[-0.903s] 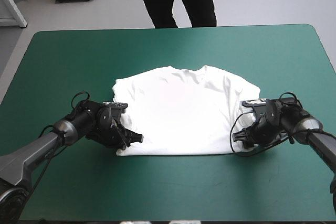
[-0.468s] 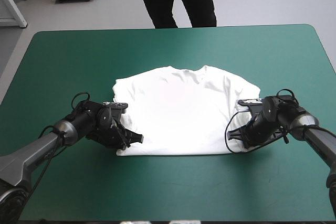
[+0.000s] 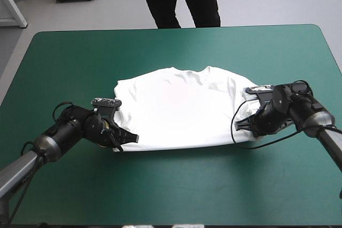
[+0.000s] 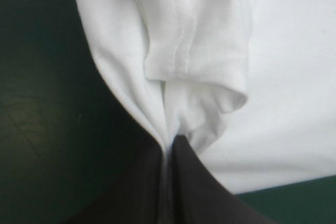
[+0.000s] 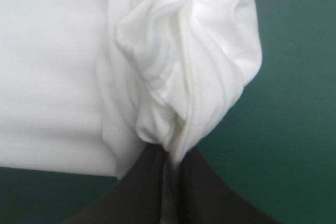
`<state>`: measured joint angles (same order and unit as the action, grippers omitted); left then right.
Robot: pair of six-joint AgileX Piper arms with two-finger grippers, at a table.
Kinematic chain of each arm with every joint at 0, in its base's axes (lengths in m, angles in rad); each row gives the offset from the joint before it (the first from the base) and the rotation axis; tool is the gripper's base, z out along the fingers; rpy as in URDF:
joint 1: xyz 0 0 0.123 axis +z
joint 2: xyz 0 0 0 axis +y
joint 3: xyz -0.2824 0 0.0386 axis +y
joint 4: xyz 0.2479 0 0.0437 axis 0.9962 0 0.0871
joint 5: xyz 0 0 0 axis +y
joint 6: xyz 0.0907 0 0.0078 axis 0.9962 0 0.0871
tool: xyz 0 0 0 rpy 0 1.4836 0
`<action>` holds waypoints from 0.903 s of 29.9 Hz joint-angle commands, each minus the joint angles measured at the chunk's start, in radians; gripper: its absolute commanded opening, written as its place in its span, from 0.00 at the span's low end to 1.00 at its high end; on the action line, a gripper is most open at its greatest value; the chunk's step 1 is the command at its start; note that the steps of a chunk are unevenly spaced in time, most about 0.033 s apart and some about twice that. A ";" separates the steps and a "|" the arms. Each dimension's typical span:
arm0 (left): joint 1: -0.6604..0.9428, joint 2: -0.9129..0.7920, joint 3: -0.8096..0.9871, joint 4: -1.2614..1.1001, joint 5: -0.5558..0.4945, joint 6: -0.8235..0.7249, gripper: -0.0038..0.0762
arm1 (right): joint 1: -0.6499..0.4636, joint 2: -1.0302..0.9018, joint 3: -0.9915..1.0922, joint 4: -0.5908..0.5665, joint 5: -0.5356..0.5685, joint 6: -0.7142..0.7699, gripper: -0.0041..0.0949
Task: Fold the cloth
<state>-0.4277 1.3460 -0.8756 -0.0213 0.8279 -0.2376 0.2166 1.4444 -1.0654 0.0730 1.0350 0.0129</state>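
Note:
The white T-shirt (image 3: 179,113) lies folded in half on the teal-green cover, collar toward the far edge. My left gripper (image 3: 130,139) is shut on the T-shirt's near left corner; in the left wrist view the cloth (image 4: 189,66) bunches between the black fingers (image 4: 197,182) of the gripper (image 4: 167,148). My right gripper (image 3: 241,125) is shut on the near right corner, and in the right wrist view gathered folds (image 5: 184,77) rise from its pinch (image 5: 169,157). Both corners look drawn slightly off the table.
Bare teal-green cover (image 3: 176,185) stretches between the shirt and the near table edge, and more (image 3: 160,52) lies beyond the collar. A black cable loop (image 3: 251,142) rests by the right gripper.
Both grippers have shifted with the cloth's near corners: both have mainly moved up. The shirt's near edge has drawn back a little.

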 commanded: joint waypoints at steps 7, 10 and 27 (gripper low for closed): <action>-0.001 -0.123 -0.127 0.015 0.005 -0.013 0.04 | -0.007 -0.049 -0.186 -0.014 0.069 0.015 0.02; -0.001 -0.121 -0.209 0.039 -0.011 -0.013 0.04 | -0.007 -0.049 -0.235 -0.017 0.045 0.028 0.02; 0.001 0.053 -0.334 0.324 -0.344 -0.198 0.04 | -0.008 0.005 -0.320 -0.022 -0.419 0.081 0.02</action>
<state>-0.4277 1.3907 -1.1683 0.2513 0.6143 -0.3935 0.2166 1.4553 -1.3497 0.0621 0.7482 0.0912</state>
